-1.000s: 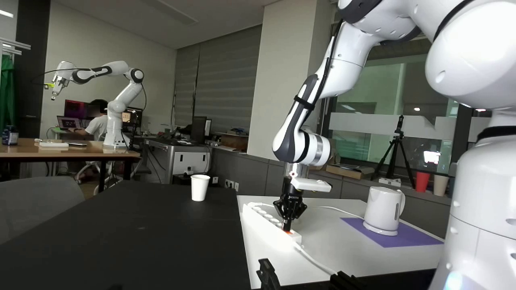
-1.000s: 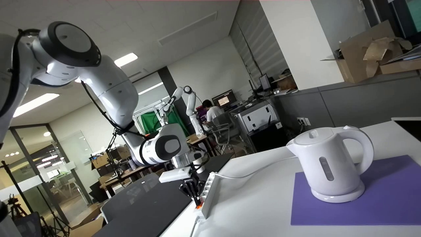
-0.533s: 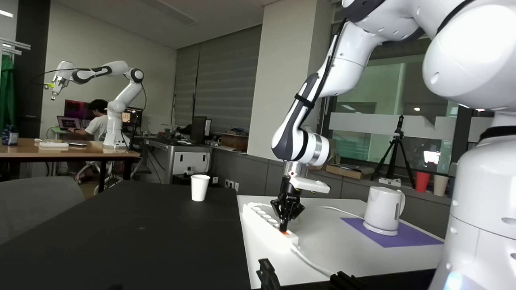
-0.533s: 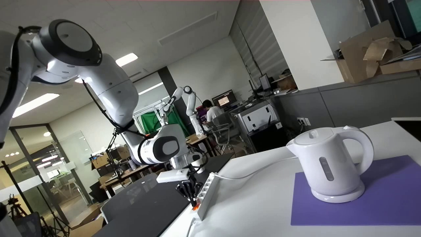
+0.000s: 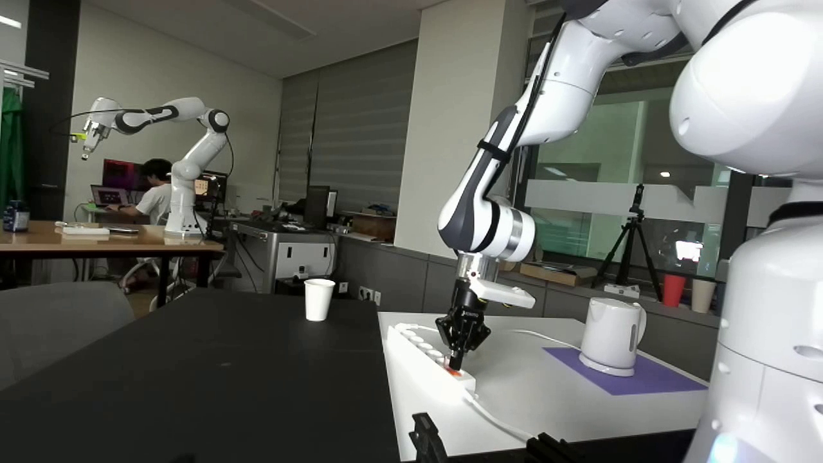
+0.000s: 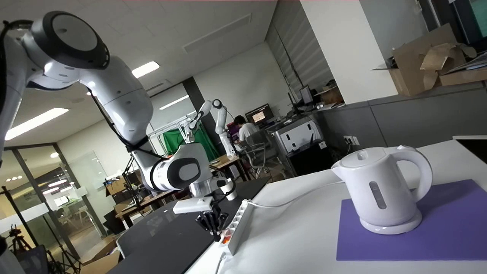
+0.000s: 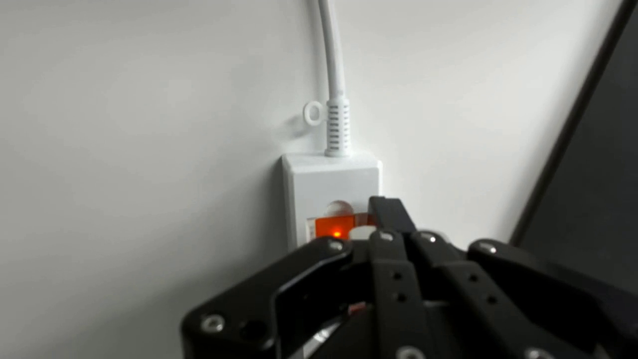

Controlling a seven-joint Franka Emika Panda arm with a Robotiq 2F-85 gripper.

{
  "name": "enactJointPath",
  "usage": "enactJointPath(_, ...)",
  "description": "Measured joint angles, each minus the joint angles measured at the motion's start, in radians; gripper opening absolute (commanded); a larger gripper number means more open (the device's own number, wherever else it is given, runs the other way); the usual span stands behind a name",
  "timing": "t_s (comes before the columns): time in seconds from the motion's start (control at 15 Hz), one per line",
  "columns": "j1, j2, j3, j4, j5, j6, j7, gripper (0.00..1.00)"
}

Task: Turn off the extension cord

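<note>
Strip (image 6: 240, 228) flat on the white table (image 6: 296, 232), near its border with the black table (image 5: 225, 373), its long axis oblique to that border. In both exterior views the end bearing the orange switch (image 7: 335, 226) lies toward the foreground, and the row of round sockets (image 5: 425, 346) recedes toward the far end; in the wrist view the same end points to the top, where a white cord (image 7: 332, 55) leaves it in line with the axis. A thin lead (image 6: 274, 206) runs from the far end toward the kettle (image 6: 380, 194) on its purple mat (image 6: 449, 228). The pale detail (image 7: 311, 229) beside the switch is too small and blurred for me to read. My gripper (image 5: 455, 365) points downward at the switch end, its fingers (image 7: 391, 214) brought together into one narrow tip; in the wrist view this tip overlaps one side of the switch, and whether I touch the switch or hover just above it I cannot tell.
</note>
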Motion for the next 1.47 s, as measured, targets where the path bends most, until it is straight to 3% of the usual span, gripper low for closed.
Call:
enactJointPath(0.67,0.012,-0.022,-0.020,-0.059,-0.025,0.132,-0.011,0.00)
enactJointPath(1.47,0.028,-0.002,-0.056,-0.061,-0.067,0.162,-0.010,0.00)
